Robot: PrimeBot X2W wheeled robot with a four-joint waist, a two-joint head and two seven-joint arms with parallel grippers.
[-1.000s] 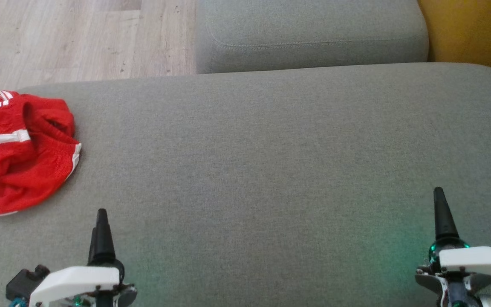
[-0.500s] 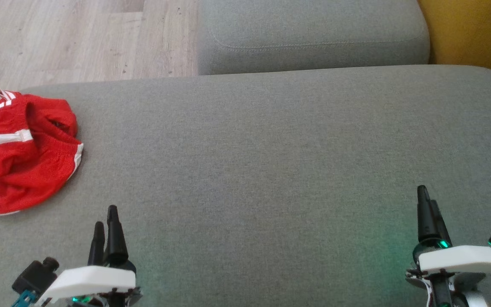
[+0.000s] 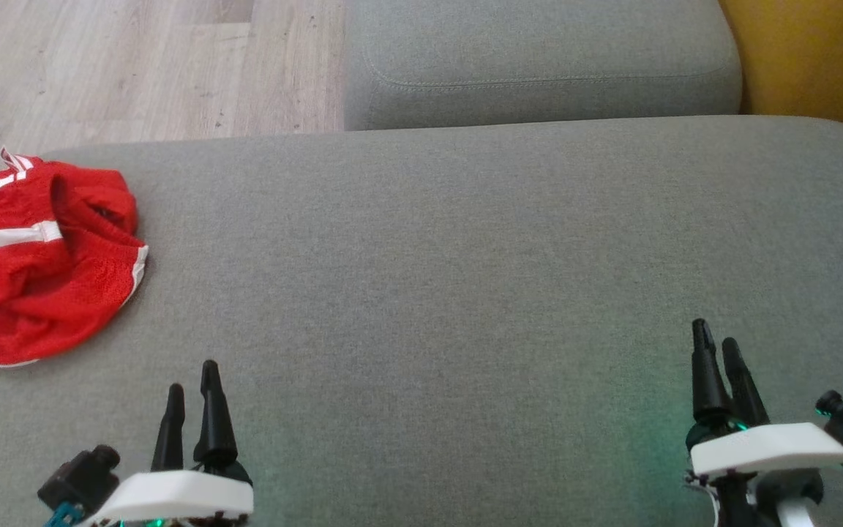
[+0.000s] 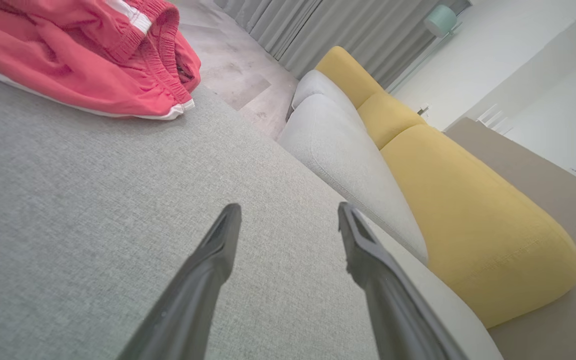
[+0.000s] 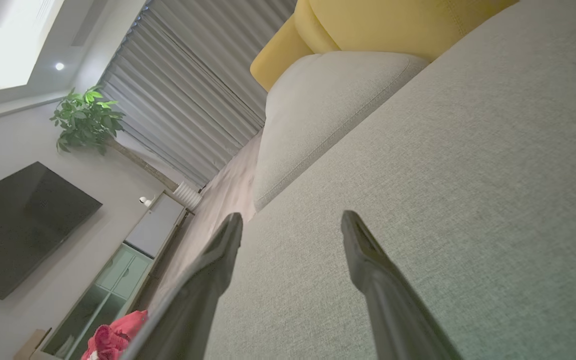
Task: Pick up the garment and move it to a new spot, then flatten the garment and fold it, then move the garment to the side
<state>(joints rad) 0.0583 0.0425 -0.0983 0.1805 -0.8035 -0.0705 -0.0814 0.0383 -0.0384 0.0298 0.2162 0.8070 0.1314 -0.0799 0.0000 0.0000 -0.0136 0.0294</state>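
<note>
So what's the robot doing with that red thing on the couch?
Nothing is being held right now. The red shorts lie crumpled at the left edge of the grey sofa cushion. The robot's left pincer and right pincer both hover open over bare cushion, apart from the shorts. The left one is nearer, so it will probably reach first.

Right gripper (image 5: 292, 216), fingers (image 5: 208, 280) apart over grey sofa seat (image 5: 468, 175), red garment (image 5: 108, 340) well beyond

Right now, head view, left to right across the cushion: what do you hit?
red garment, crumpled at the cushion's left edge → left gripper, open → right gripper, open. All three are over the grey sofa cushion.
</note>
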